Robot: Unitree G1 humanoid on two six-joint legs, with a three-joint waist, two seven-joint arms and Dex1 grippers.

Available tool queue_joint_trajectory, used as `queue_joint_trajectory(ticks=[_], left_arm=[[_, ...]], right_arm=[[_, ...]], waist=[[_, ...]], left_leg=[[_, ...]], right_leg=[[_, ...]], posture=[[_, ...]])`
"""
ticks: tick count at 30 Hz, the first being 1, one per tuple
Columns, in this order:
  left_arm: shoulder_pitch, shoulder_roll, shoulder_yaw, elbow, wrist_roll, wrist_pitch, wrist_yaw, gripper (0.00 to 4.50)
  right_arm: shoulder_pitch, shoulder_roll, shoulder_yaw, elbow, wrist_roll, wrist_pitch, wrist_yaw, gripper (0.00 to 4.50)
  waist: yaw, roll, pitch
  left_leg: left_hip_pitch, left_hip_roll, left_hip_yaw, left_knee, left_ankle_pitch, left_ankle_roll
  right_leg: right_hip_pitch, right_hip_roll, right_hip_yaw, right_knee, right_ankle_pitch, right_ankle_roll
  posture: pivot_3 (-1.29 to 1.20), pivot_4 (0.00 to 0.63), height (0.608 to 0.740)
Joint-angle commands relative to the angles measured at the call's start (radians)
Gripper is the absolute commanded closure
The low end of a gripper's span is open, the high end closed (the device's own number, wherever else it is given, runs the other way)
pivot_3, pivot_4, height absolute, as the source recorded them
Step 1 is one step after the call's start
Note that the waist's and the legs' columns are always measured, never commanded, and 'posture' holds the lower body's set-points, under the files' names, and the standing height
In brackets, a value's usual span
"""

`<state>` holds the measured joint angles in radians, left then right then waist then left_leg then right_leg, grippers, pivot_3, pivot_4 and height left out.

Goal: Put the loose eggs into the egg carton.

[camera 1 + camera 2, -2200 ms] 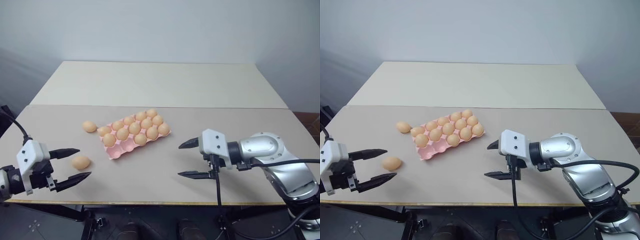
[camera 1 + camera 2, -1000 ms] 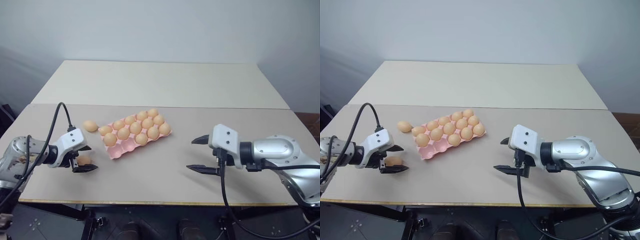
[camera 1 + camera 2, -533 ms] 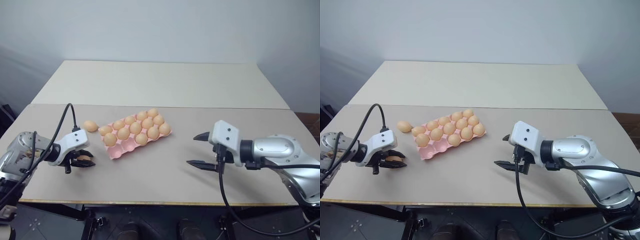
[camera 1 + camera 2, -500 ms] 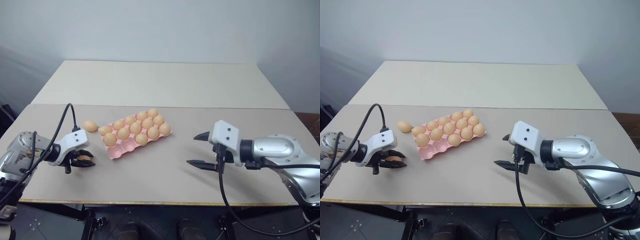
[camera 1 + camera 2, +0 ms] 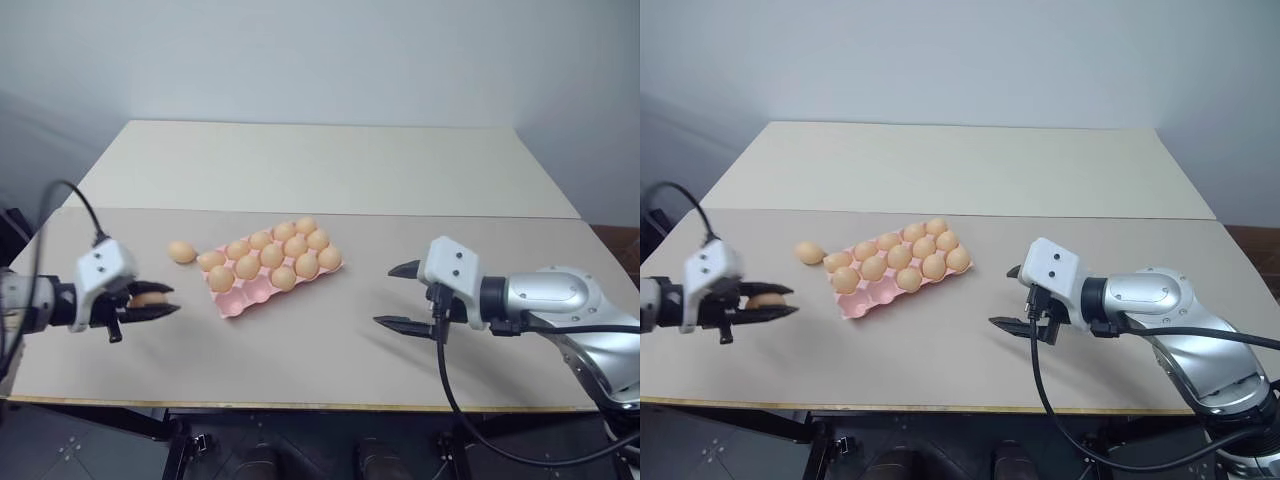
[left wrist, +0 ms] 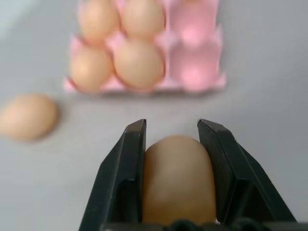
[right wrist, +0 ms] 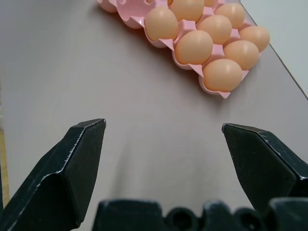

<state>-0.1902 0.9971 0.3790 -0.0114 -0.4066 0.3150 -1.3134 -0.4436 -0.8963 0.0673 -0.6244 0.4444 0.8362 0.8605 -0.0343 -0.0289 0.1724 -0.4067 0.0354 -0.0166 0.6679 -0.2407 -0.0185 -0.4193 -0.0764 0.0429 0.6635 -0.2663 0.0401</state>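
Spanning the scene, the tabletop (image 5: 330, 170) carries the pink egg carton (image 5: 272, 266) near its middle, most cups filled and the near-left cups bare. Off to the right the right claw (image 5: 400, 296) hangs wide open and empty. At the left, the left claw (image 5: 160, 301) has shut on a loose egg (image 6: 177, 179) within the last second and lifted it clear of the surface, so that egg is ready to carry to a free cup. One more loose egg (image 5: 181, 251) lies just beside the carton's left corner.
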Motion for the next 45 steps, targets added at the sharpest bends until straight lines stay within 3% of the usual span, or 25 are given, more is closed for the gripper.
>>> queue_joint_trajectory(ticks=[1, 8, 11, 24, 33, 39, 45], left_arm=[[-0.034, -0.104, 0.062, -0.003, -0.132, -0.113, -0.03, 3.07], [-0.229, -0.331, -0.055, 0.14, -0.155, -0.24, -0.017, 3.07], [-0.307, -0.369, -0.113, 0.253, -0.109, -0.293, -0.042, 3.07], [-0.455, -0.419, -0.27, 0.482, -0.027, -0.374, -0.15, 3.07], [-0.487, -0.416, -0.325, 0.572, 0.072, -0.46, -0.137, 3.07], [-0.495, -0.416, -0.334, 0.564, 0.06, -0.439, -0.171, 3.07], [-0.496, -0.419, -0.339, 0.581, 0.087, -0.463, -0.147, 1.15]], right_arm=[[-0.024, -0.003, -0.041, -0.017, -0.009, -0.033, -0.02, 0.0], [-0.017, 0.037, -0.062, -0.05, -0.022, -0.034, -0.101, 0.0], [-0.003, 0.041, -0.073, -0.068, -0.026, -0.022, -0.131, 0.0], [0.085, 0.034, -0.145, -0.177, -0.011, 0.061, -0.224, 0.0], [0.104, -0.003, -0.146, -0.236, 0.043, 0.081, -0.187, 0.0], [0.098, -0.015, -0.145, -0.253, 0.077, 0.067, -0.16, 0.0], [0.095, -0.029, -0.118, -0.243, 0.045, 0.046, -0.167, 0.0]], waist=[[0.006, 0.0, 0.0], [0.027, -0.002, -0.001], [0.022, -0.002, -0.002], [0.019, -0.002, -0.002], [0.019, -0.002, -0.002], [0.019, -0.002, -0.002], [0.019, -0.002, -0.002]], left_leg=[[0.0, 0.0, 0.0, 0.0, 0.0, 0.0], [-0.002, -0.001, -0.001, 0.005, 0.0, 0.0], [-0.003, -0.001, -0.002, 0.008, -0.001, 0.001], [-0.003, -0.001, -0.002, 0.009, -0.001, 0.002], [-0.003, -0.001, -0.002, 0.01, -0.001, 0.002], [-0.004, -0.001, -0.003, 0.01, -0.001, 0.002], [-0.004, -0.001, -0.003, 0.01, -0.001, 0.002]], right_leg=[[0.0, 0.0, 0.0, 0.0, 0.0, 0.0], [0.001, 0.0, -0.002, 0.001, 0.0, 0.0], [0.002, 0.0, -0.001, 0.001, 0.0, 0.0], [0.002, 0.001, -0.001, 0.001, 0.0, 0.0], [0.002, 0.001, -0.001, 0.001, 0.0, 0.0], [0.002, 0.001, -0.001, 0.0, 0.0, 0.0], [0.002, 0.001, -0.001, 0.0, 0.0, 0.0]], posture=[[0.0, 0.15, 0.74], [0.0, 0.15, 0.74], [0.0, 0.15, 0.74], [0.0, 0.15, 0.74], [0.0, 0.15, 0.74], [0.0, 0.15, 0.74], [0.0, 0.15, 0.74]])
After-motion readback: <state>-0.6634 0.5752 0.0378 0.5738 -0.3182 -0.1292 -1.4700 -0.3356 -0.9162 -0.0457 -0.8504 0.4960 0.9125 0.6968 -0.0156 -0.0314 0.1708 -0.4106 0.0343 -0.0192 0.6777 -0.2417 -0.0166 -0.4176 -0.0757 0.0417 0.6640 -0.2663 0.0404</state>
